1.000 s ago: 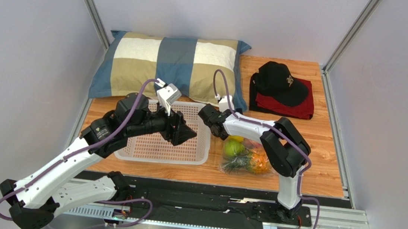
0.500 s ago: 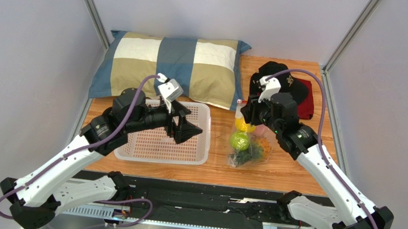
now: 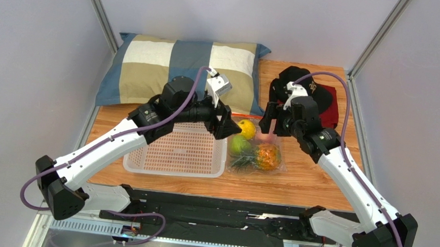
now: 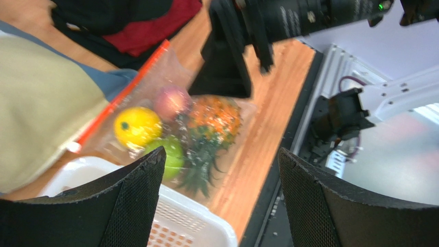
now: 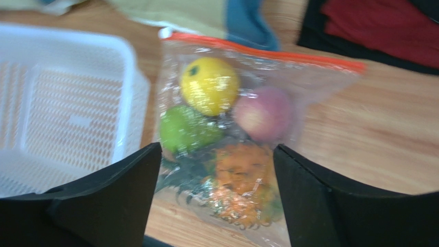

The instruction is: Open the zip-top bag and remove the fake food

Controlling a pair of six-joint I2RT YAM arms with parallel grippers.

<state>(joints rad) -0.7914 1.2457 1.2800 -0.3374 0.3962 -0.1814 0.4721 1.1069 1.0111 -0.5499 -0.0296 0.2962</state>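
Top external view: the zip-top bag (image 3: 254, 151) lies flat on the tabletop (image 3: 319, 190) about midway between its left and right edges, just right of the white basket (image 3: 172, 172). The fake food is inside it: a yellow citrus (image 3: 247, 128), a green apple (image 3: 239, 145), a pink peach (image 5: 263, 114) and an orange pineapple (image 3: 268, 156) with dark green leaves.

The red-orange zip strip (image 5: 268, 53) runs along the bag's side nearest the far edge, with the white slider tab (image 5: 165, 33) at its left end, by the corner of the checked pillow (image 3: 185, 72). Whether the strip is sealed I cannot tell.

The left arm (image 3: 111, 146) reaches over the basket, and the left jaws stand apart above the bag's far-left corner. In the left wrist view the fruits show in the gap between them, lower down and untouched.

The right arm (image 3: 350, 178) comes in from the right edge. The right jaws are also spread wide and hold nothing. They hang over the bag's far-right end (in the right wrist view most of the bag sits framed between the two pads, beneath them). Whether either pair brushes the plastic cannot be told.

A black cap (image 3: 287, 78) rests on a folded red cloth (image 3: 329, 117) in the far right corner.
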